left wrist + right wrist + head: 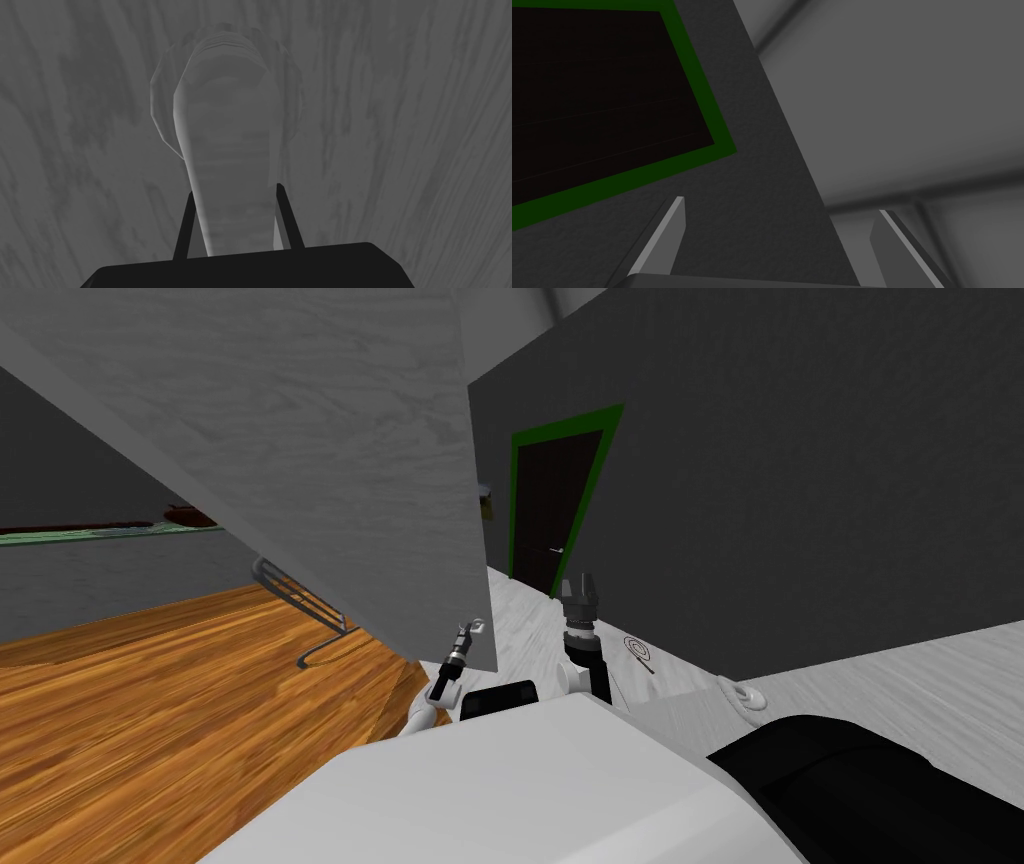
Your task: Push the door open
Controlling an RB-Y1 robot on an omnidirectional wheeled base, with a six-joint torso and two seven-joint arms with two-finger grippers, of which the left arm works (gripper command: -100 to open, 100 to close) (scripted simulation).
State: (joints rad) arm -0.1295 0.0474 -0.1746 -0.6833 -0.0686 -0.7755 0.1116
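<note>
While the big grey door (300, 438) stands ajar, near and straight ahead of the left arm, its lever handle (227, 140) points lengthwise into the left gripper (234, 189), whose fingers clasp its sides. The right gripper (580, 580), further right, is spread wide and empty.

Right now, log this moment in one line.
left gripper: shut on handle | right gripper: open, holding nothing | door: looks ajar | stage: handle gripped
</note>
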